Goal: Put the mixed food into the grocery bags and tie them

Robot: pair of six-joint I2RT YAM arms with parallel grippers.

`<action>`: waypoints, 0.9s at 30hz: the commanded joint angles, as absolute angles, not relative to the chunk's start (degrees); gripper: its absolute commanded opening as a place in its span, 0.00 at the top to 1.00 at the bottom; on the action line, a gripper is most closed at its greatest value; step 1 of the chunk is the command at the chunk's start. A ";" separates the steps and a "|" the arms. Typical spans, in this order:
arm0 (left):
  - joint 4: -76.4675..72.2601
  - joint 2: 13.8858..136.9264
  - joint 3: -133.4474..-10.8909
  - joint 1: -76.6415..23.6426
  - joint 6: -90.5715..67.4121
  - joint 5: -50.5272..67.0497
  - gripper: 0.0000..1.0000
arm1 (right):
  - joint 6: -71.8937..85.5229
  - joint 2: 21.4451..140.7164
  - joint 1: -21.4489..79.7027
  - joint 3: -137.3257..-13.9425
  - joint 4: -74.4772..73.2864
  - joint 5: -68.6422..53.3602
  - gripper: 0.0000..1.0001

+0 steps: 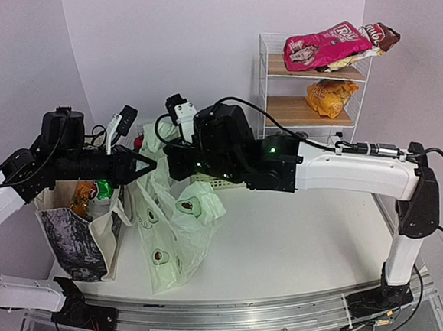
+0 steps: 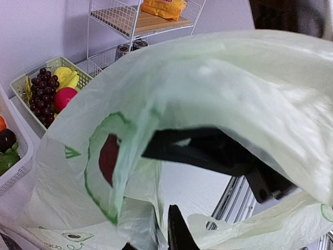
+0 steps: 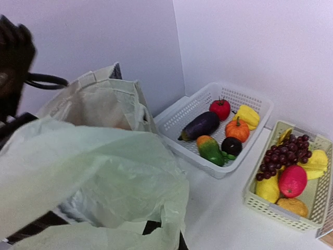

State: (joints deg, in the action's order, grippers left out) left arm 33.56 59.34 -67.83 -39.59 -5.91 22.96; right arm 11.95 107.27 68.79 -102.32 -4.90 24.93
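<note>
- While the pale-green plastic bag (image 1: 173,231) hangs lifted between the two arms, its film draped over the right jaws, its mouth shows as a slack fold rather than an opening.
- The right gripper (image 1: 167,156) is closed and appears to pinch bag film near the top. In its own wrist view plastic buries most of its fingers.
- The left gripper (image 1: 146,167) sits just beside it, its fingers bare in front of the film. Whether its jaws are parted or closed cannot be told.
- Toy grapes (image 3: 283,156), bananas (image 3: 317,161) and a red apple (image 3: 292,179) lie unbagged in the green basket (image 3: 270,211), well beyond the right jaws.
- The canvas tote (image 1: 77,238), with snack packets (image 1: 82,195) showing at its mouth, stands below the left jaws.
- A shallow pinch could let the thin film slip free, and the bag would collapse onto the table.
- With the grippers this close, pulling them apart could tear the plastic or snag a finger in a handle loop.
- Fruit lowered onto a folded mouth would likely slide off outside the bag.
</note>
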 commanded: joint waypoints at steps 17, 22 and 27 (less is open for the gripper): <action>34.27 53.60 -65.24 -39.64 9.88 14.52 1.00 | -12.55 95.33 63.36 -111.67 -26.18 16.07 1.00; 36.57 49.18 -63.73 -39.66 26.29 29.29 0.89 | -11.48 97.31 63.34 -115.75 -33.45 10.04 1.00; 35.71 49.99 -69.55 -39.66 32.49 31.33 0.17 | -9.31 101.26 64.15 -121.28 -39.19 7.68 1.00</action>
